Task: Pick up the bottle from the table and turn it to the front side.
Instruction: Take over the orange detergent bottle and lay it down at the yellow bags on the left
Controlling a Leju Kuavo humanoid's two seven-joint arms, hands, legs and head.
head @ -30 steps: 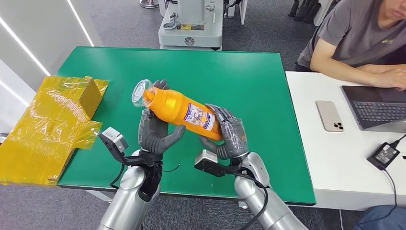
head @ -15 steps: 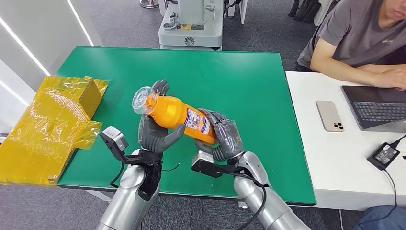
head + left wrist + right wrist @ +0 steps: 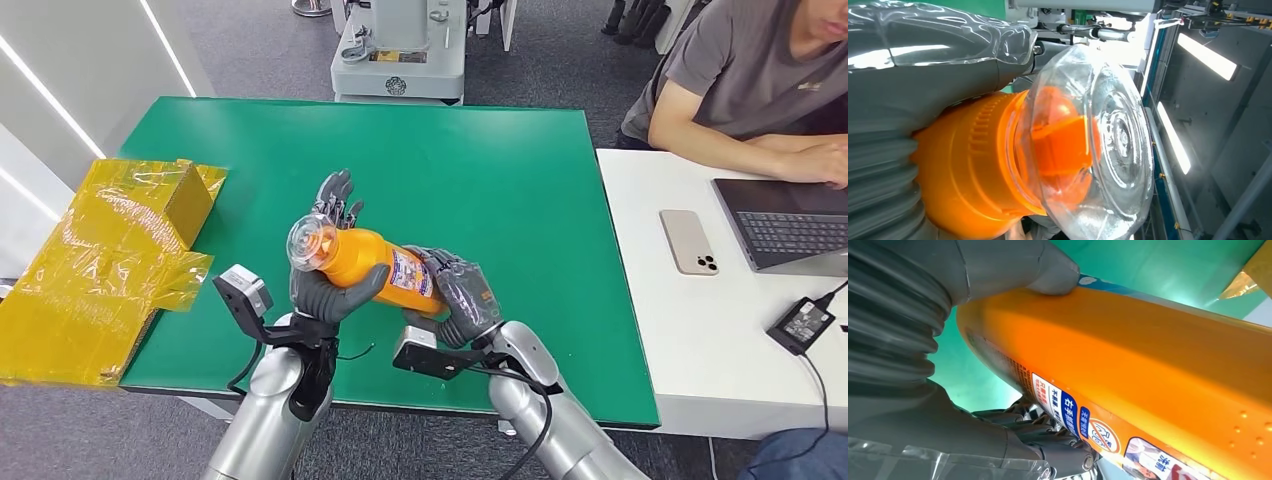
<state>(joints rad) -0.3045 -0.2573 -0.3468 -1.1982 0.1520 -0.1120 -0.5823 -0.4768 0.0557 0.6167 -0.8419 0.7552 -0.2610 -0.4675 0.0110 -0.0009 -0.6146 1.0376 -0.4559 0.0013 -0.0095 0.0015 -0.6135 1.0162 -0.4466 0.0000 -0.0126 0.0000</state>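
— Since a second ago, what has moved?

— The right hand has drawn the base end of the orange plastic bottle with the clear domed cap (image 3: 365, 262) lower, and the cap now tips more toward the camera; the printed label has rolled partly under.

— Where is the bottle now?

— Lifted clear of the green tabletop (image 3: 520, 160), slanting between the two hands. The left hand (image 3: 328, 278) is closing around the shoulder just behind the cap, thumb curled across the body, fingertips showing beyond it. The right hand (image 3: 458, 295) clasps the base end, fingers wrapped over the label.

— Which step is this?

— The pick-up looks done; the turn to the front side appears under way, not finished.

— And next?

— Probably more rotation about the bottle's long axis, one hand loosening while the other carries the weight, so the smooth plastic does not slip.

— Anything else nearby?

— Crinkled yellow film wrapping (image 3: 100, 260) at the tabletop's left edge; a seated person at the white desk (image 3: 650, 330).
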